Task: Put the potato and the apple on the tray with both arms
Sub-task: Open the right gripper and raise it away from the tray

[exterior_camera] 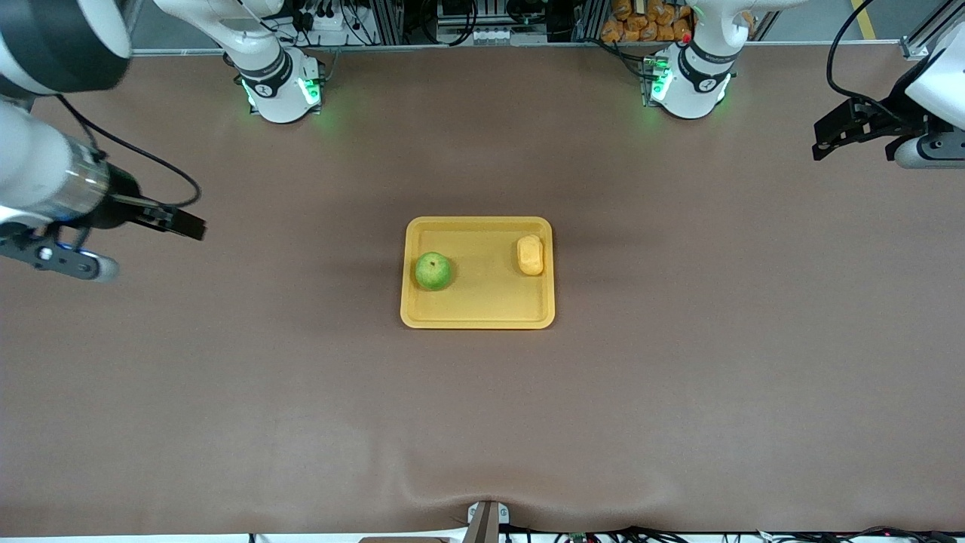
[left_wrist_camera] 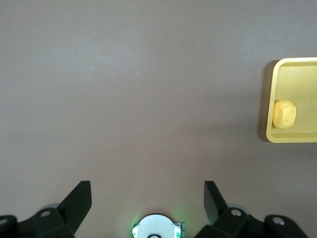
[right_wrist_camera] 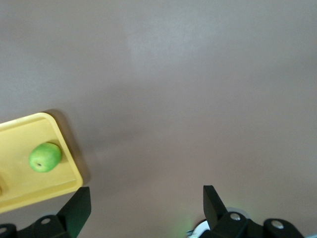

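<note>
Surroundings: the brown tabletop [exterior_camera: 678,392] carries only the tray [exterior_camera: 482,309] and what lies in it; cables and racks line the edge by the arms' bases.
Obstructions: nothing stands between either tool and the tray; bare tabletop lies on both sides of it.
Tray: a shallow yellow rectangle with rounded corners, at the middle of the tabletop, well apart from both tools. Its corner also shows in the left wrist view [left_wrist_camera: 270,134] and the right wrist view [right_wrist_camera: 69,163].
Apple: the green apple [exterior_camera: 433,271] sits inside the tray, toward the right arm's end, close to the rim, stem dimple up. It shows in the right wrist view as well [right_wrist_camera: 45,157].
Potato: the yellow-orange potato [exterior_camera: 531,255] lies inside the tray toward the left arm's end, just beside the rim, well apart from the apple. The left wrist view shows it too [left_wrist_camera: 284,114].
Left tool: the left tool [exterior_camera: 829,139] hangs over bare tabletop at the left arm's end, fingers spread wide, holding nothing [left_wrist_camera: 147,198].
Right tool: the right tool [exterior_camera: 185,224] hangs over bare tabletop at the right arm's end, fingers spread wide, holding nothing [right_wrist_camera: 146,201].
</note>
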{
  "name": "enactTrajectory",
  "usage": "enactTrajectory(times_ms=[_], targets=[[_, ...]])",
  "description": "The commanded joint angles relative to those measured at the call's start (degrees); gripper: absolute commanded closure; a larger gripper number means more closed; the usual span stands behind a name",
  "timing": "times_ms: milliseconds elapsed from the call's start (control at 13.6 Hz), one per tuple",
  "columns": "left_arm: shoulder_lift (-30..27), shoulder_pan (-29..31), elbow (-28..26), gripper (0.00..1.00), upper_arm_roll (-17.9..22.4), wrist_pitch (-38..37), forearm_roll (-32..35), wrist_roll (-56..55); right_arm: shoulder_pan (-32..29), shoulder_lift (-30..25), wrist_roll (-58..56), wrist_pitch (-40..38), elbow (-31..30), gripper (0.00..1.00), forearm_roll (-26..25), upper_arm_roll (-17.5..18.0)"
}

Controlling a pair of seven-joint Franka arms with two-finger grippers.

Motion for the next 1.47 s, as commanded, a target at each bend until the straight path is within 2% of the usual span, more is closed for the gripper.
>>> enactTrajectory(times_ms=[0, 367, 660, 954, 1174, 1394], targets=[[-1.11, -0.08, -0.53, 0.00, 0.24, -1.54, -0.97, 1.37, -0.26, -3.59, -6.99, -0.20, -1.73, 0.00, 0.28, -3.05], [-0.94, 0.01, -0.45, 0.00, 0.23, -1.55, -0.97, 1.54, -0.44, -8.60, -14.99, 0.32, -5.07, 0.00, 1.59, -7.62], [-0.94, -0.08, -0.27, 0.00, -0.03, -1.55, -1.06, 1.81, -0.44, -10.01, -21.32, 0.06, -5.51, 0.00, 3.18, -11.23], [-0.58, -0.08, 0.08, 0.00, 0.06, -1.55, -0.97, 1.72, -1.05, -12.65, -22.21, 0.24, -8.93, 0.00, 5.90, -13.07], [-0.58, -0.08, 0.17, 0.00, 0.24, -1.55, -0.88, 1.45, -0.97, -13.35, -23.79, 0.76, -9.99, 0.00, 6.00, -13.26], [-0.23, 0.01, 0.43, 0.00, 0.24, -1.55, -0.88, 1.72, -0.79, -17.57, -23.80, 5.68, -16.31, 0.00, 6.00, -13.26]])
